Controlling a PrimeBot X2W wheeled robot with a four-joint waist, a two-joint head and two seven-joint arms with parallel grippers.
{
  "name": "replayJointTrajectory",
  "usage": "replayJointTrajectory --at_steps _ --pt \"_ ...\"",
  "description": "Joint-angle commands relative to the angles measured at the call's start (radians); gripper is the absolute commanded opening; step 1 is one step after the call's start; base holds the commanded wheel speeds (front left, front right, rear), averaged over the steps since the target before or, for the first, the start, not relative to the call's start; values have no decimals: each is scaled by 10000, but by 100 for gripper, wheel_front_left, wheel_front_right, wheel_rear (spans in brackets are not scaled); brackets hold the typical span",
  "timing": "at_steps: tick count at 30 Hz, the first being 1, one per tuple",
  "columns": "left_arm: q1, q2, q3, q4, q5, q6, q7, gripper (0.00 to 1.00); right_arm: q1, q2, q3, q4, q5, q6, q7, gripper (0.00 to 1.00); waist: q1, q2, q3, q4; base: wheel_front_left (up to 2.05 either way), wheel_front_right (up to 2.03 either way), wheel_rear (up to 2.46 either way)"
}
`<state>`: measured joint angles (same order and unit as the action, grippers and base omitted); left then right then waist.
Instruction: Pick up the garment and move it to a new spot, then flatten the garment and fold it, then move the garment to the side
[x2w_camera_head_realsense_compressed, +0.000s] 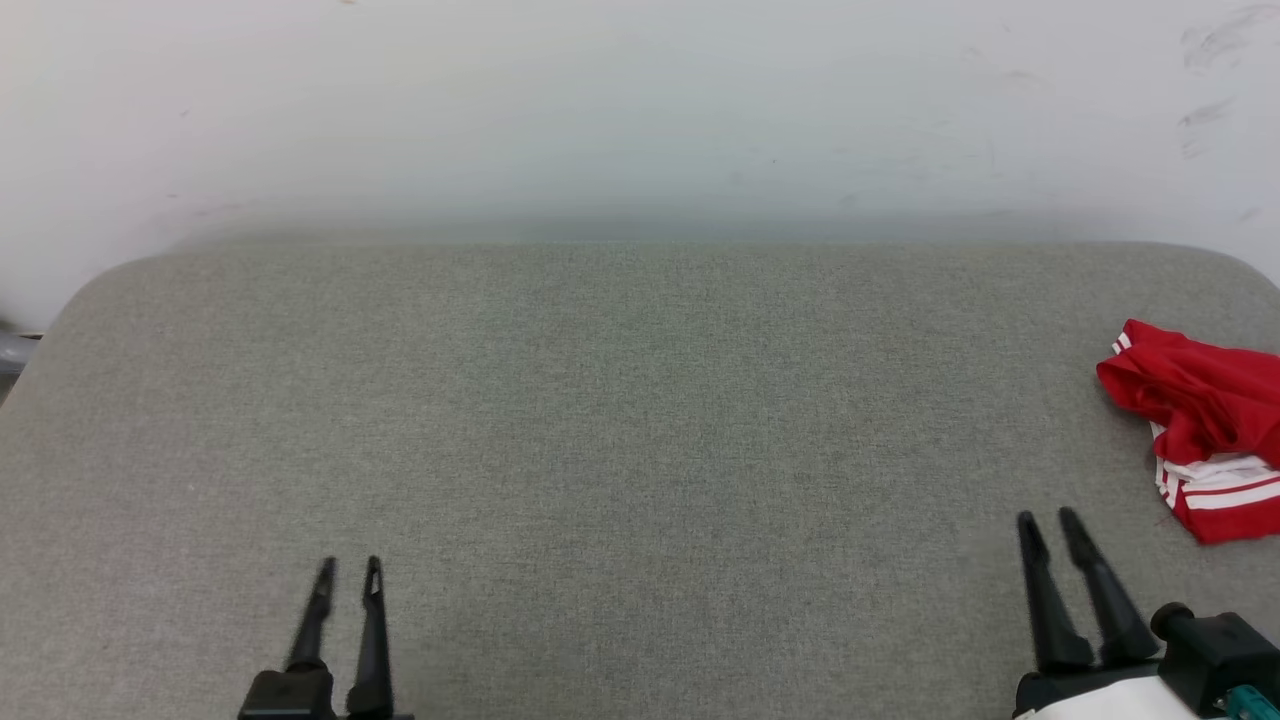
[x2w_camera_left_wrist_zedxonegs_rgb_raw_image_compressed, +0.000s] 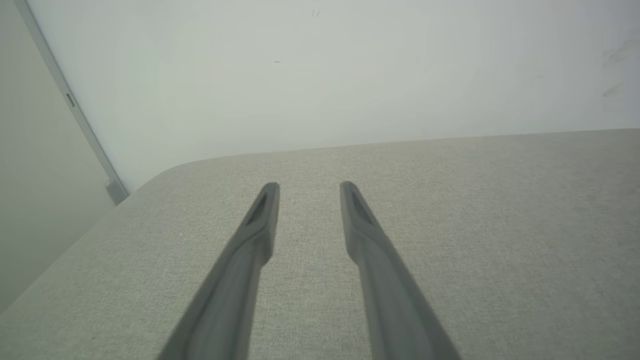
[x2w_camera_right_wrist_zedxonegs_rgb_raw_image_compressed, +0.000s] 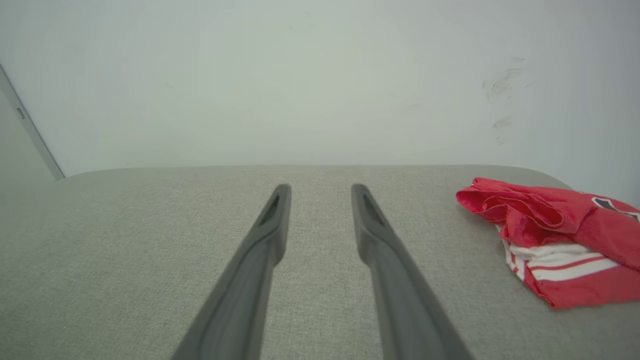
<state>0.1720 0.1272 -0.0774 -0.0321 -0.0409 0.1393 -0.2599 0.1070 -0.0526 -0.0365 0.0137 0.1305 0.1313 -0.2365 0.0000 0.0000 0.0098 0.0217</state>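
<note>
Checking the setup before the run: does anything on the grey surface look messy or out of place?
The garment lies crumpled in a heap at the right edge of the grey surface, not spread flat. Dark scuff marks smudge the wall. The left gripper and right gripper are open and empty.

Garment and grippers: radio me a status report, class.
Left gripper open, empty. Right gripper open, empty. Garment bunched on grey surface, far right, untouched. Nothing blocks it.
</note>
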Motion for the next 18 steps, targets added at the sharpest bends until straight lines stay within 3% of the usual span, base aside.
replayJointTrajectory --at_steps 1,18 --pt "39 -25 -27 52 -35 -2 14 0 23 0 12 70 41 0 2 0 1 0 0 0 0 0 0" --pt "-511 -17 118 665 -3520 -546 589 0 -424 -179 91 598 3338 -1 540 0 0 0 -8 -28 0 0 0"
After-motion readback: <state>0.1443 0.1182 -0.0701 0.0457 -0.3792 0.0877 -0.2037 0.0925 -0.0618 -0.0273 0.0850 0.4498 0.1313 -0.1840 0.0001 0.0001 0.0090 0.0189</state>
